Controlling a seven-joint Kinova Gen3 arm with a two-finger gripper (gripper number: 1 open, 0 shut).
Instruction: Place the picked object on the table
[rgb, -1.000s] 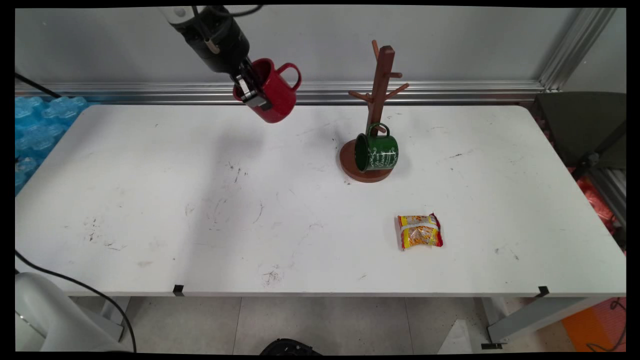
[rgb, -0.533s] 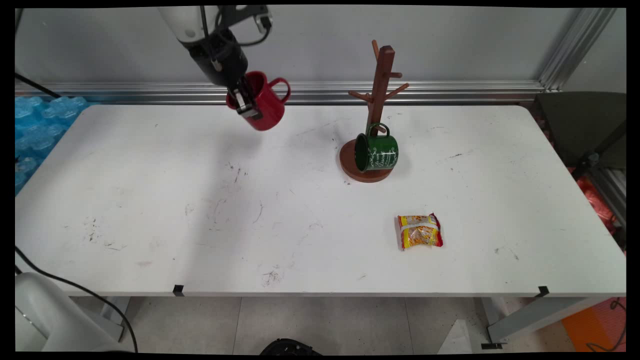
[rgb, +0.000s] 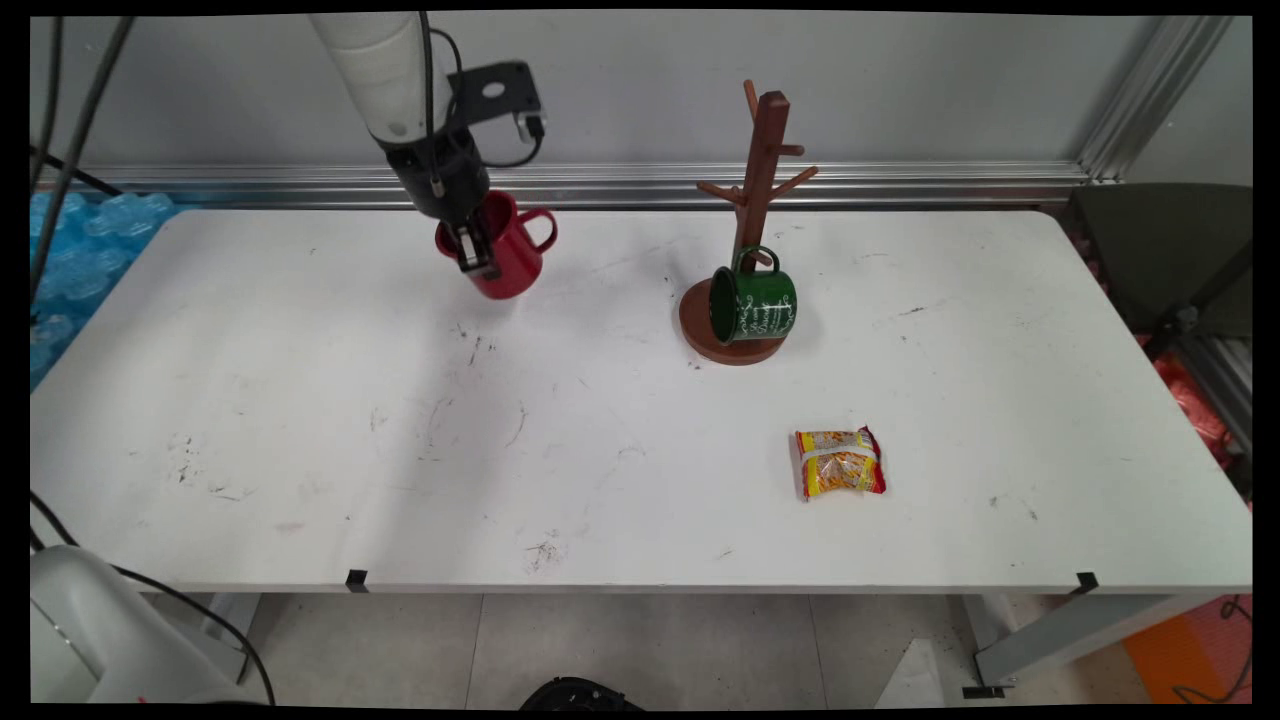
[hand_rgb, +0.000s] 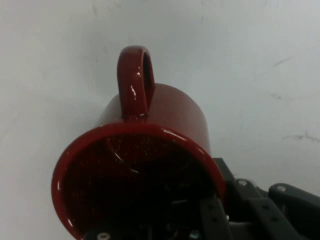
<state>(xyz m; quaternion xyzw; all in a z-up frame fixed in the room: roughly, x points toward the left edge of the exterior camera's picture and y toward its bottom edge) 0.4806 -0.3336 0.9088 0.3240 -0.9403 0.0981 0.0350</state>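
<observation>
Nearby: gripper (rgb: 470, 250) clamps red mug (rgb: 508, 262) (tilted); mug tree (rgb: 750, 225) apart.

Red mug (hand_rgb: 150, 165) (handle up) over table (hand_rgb: 260, 60)

overhead table (rgb: 640, 450) view, close hand view

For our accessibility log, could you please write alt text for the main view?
The black gripper holds a red mug by its rim over the white table; to its right, a green mug hangs on a wooden mug tree.
</observation>
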